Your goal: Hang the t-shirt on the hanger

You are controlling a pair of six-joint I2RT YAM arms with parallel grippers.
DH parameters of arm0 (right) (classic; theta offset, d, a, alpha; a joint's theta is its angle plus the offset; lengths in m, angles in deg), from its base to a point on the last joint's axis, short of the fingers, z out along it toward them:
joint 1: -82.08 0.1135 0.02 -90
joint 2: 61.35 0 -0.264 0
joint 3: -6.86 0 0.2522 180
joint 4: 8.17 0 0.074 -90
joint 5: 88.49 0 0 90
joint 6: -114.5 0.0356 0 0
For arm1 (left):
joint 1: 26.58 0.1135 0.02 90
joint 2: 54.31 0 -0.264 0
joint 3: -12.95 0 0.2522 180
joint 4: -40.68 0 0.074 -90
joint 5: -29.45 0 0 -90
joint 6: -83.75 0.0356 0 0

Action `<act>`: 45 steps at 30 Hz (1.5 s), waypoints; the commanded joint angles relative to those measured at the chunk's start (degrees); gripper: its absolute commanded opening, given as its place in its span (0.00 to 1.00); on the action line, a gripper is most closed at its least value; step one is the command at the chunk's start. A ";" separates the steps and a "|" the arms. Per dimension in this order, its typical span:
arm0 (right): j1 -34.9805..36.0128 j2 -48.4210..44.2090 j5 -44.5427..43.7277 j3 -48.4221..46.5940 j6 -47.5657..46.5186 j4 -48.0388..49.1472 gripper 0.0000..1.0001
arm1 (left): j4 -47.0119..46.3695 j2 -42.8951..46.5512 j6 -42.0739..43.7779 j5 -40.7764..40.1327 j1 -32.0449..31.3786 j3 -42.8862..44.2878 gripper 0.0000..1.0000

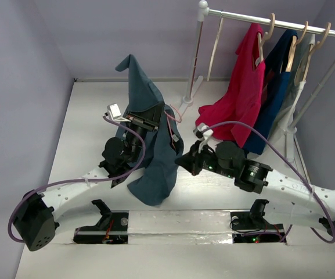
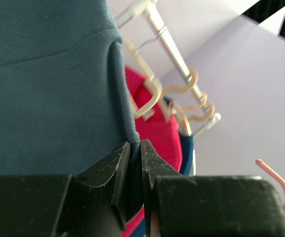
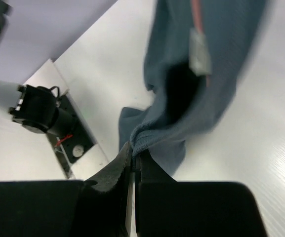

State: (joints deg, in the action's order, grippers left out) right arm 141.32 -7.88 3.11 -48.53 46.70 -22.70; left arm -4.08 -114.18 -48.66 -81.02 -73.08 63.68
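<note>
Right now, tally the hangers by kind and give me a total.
Tan wooden hangers: 3
Cream-white plastic hanger: 1
Pale-pink hanger: 1
Total: 5

the t-shirt point(image 1: 150, 139) hangs raised over the middle of the bench point(image 1: 86, 116); the left tool point(image 2: 135, 148) pinches a fold on its right upper side; the right tool point(image 3: 132, 150) pinches its edge low on the right; the hanger point(image 2: 276, 178) sticks out just right of the t-shirt, near the left tool; the rack point(image 1: 272, 23) stands behind and right of the t-shirt, apart from it, with the nearer hung shirt point(image 1: 237, 99) and the farther hung shirt point(image 1: 274, 93) on it
</note>
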 commanded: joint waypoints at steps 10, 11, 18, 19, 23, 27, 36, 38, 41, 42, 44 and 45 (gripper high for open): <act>5.71 -0.12 -13.74 -3.55 -0.40 -11.79 0.61 | 2.61 8.28 -11.81 2.45 0.09 -5.07 0.00; 5.71 -0.38 -13.74 -3.11 -0.31 -12.58 0.63 | 3.06 8.55 -11.82 2.28 0.09 -5.07 0.00; 5.71 -2.76 -14.00 1.98 1.27 -10.92 0.68 | 4.03 9.78 -12.08 1.39 0.09 -5.51 0.00; 5.71 -3.02 -14.52 2.68 1.27 -10.57 0.68 | 4.03 9.52 -12.08 1.66 0.09 -5.42 0.00; 5.71 -3.46 -17.60 6.01 0.31 -8.56 0.71 | 3.94 9.34 -12.52 2.27 0.09 -4.89 0.00; 5.71 -2.32 -18.22 7.87 -1.36 -3.98 0.72 | 3.59 9.25 -13.31 3.42 0.09 -4.71 0.00; 1.23 1.72 -8.82 14.20 -8.05 19.04 0.76 | 3.06 9.43 -14.36 4.38 0.09 -5.15 0.00; 0.70 3.99 -7.50 14.20 -7.96 20.80 0.74 | 2.89 9.60 -14.54 4.47 0.09 -5.33 0.00; 0.70 5.41 -6.62 14.38 -7.52 23.70 0.64 | 2.62 9.60 -14.63 4.47 0.09 -5.59 0.00; 0.70 5.85 -6.88 14.29 -7.34 24.15 0.61 | 2.45 9.69 -14.71 4.39 0.09 -5.68 0.00; 0.70 5.85 -8.54 13.94 -7.86 25.03 0.54 | 2.36 9.52 -14.71 4.47 0.09 -5.59 0.00; 0.70 5.33 -8.64 13.77 -8.04 25.12 0.50 | 2.36 9.34 -14.72 4.39 0.09 -5.77 0.00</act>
State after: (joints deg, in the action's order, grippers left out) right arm 142.09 -1.74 -5.35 -34.17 40.01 -5.31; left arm 4.10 -105.88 -62.76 -77.52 -73.06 58.11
